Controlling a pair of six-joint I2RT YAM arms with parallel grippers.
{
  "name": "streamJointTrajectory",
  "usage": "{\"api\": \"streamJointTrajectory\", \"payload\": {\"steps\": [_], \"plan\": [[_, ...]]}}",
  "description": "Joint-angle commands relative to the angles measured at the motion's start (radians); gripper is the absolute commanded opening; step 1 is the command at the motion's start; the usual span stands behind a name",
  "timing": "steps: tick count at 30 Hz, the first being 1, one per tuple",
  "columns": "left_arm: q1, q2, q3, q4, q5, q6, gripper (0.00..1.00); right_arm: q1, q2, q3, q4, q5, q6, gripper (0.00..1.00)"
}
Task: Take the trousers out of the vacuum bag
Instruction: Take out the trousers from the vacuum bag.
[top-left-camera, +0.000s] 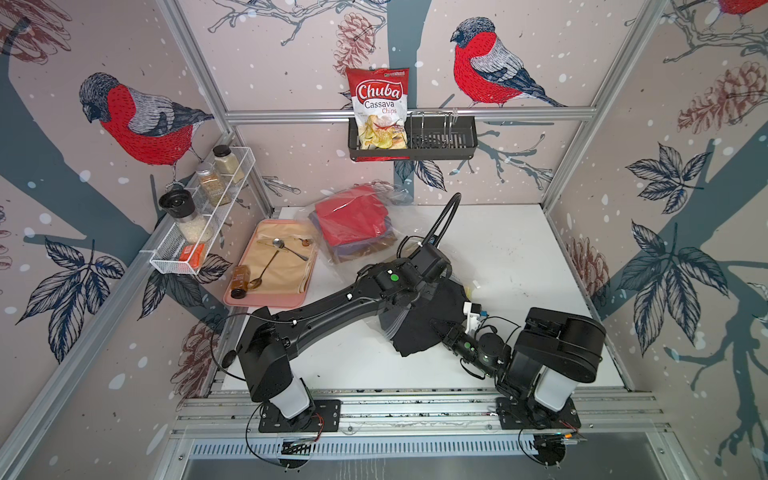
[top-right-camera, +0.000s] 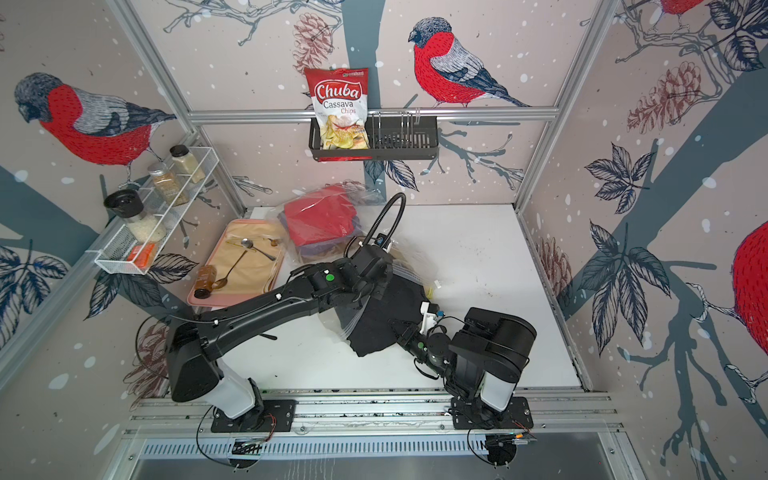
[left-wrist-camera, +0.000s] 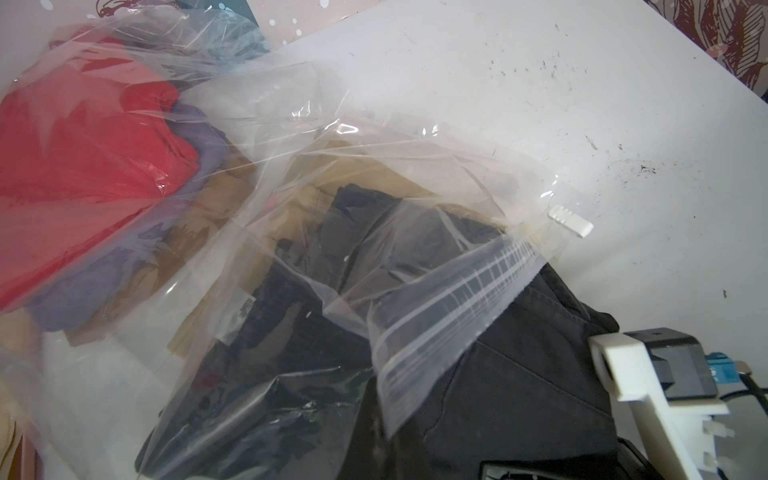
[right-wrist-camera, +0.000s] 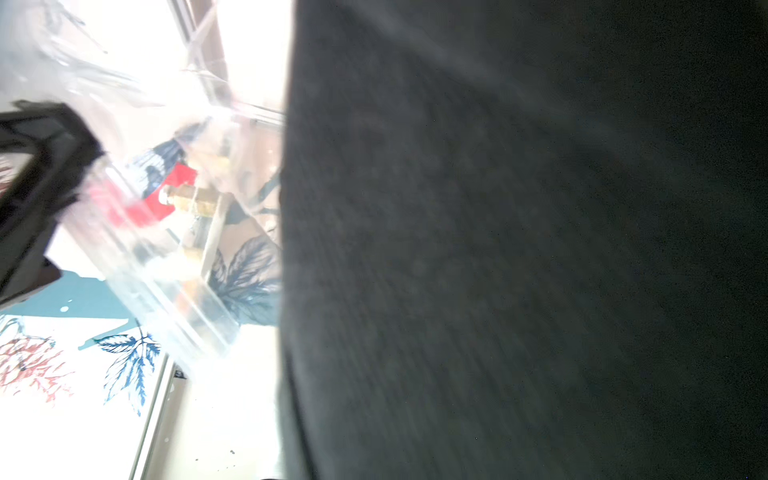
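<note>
Black trousers (top-left-camera: 415, 338): mid-table (top-left-camera: 519, 257), half out of the bag (left-wrist-camera: 415, 166).
Bag: clear, its zip edge draped over the black cloth, and a red pair (top-left-camera: 353, 220) tops the stack inside.
Right gripper (top-left-camera: 436, 325): clamped on the black trousers.
Left gripper: closed, hidden under its wrist, so its hold is unclear.

Right of the vacuum bag (top-left-camera: 332, 249) the white surface (top-left-camera: 519, 249) is wide open all the way to the side wall, so there's loads of room to reach in. Left of the bag is tight, since the pink tray (top-left-camera: 266, 302) sits just beside it. The near side is the crowded bit: the left arm (top-left-camera: 324, 305) stretches low across it, the black trousers (top-left-camera: 415, 336) spill out of the bag's mouth, and the right arm (top-left-camera: 557, 345) has hold of them. The bag's far end looks pressed against the back wall.
</note>
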Motion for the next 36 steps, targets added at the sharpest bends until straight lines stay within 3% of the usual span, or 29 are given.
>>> {"api": "streamJointTrajectory", "payload": {"steps": [1, 12, 27, 36], "plan": [[0.01, -0.013, -0.006, 0.031, -0.011, -0.006, 0.0, -0.003, -0.054, -0.009, 0.122, 0.013, -0.023, 0.01], [0.042, -0.038, -0.039, 0.069, 0.038, -0.016, 0.0, 0.015, -0.459, 0.021, -0.466, 0.046, -0.086, 0.0], [0.078, -0.078, -0.12, 0.136, 0.103, -0.024, 0.0, 0.064, -1.149, 0.085, -1.279, 0.145, -0.201, 0.0], [0.084, -0.094, -0.152, 0.171, 0.134, -0.036, 0.06, 0.068, -1.367, 0.256, -1.682, 0.162, -0.266, 0.0]]}}
